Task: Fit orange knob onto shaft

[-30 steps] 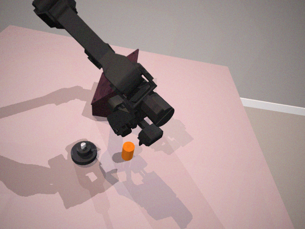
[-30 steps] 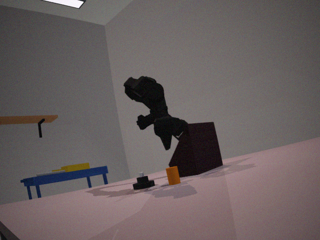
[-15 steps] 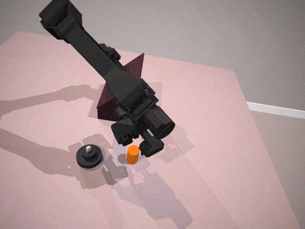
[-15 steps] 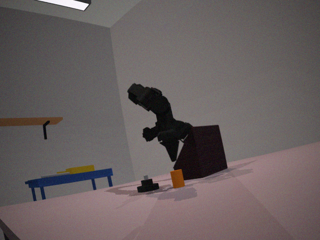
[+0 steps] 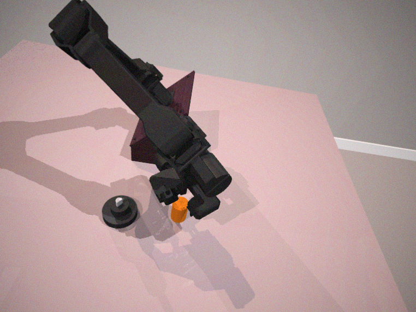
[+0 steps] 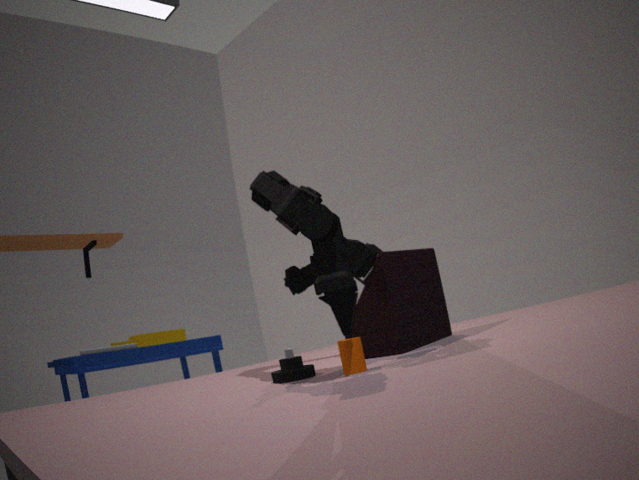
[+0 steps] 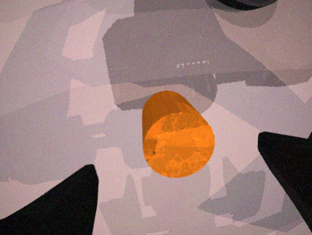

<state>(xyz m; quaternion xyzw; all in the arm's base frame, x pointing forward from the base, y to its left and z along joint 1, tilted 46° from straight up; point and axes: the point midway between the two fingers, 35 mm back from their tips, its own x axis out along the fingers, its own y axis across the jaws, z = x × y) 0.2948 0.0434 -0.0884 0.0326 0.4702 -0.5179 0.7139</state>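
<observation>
The orange knob (image 5: 179, 211) (image 6: 351, 356) (image 7: 178, 144) stands upright on the pink table. Its plain top face shows in the wrist view; the hole underneath is hidden. The black round pedestal (image 5: 111, 220) (image 6: 292, 375) stands a short way left of the knob in the top and exterior views, and a dark edge of it (image 7: 246, 6) shows at the top of the wrist view. The bare silver shaft (image 5: 118, 201) (image 6: 288, 353) sticks up from it. My gripper (image 7: 181, 158) is wide open and empty, pointing down over the knob. In the wrist view its fingertips lie on either side of the knob, without touching it.
A dark red angular block (image 5: 142, 153) (image 6: 405, 305) stands behind the knob, close to the arm. The pink table (image 5: 302, 235) has its far right edge in the top view. A blue bench (image 6: 149, 355) and an orange shelf (image 6: 46, 242) are in the background.
</observation>
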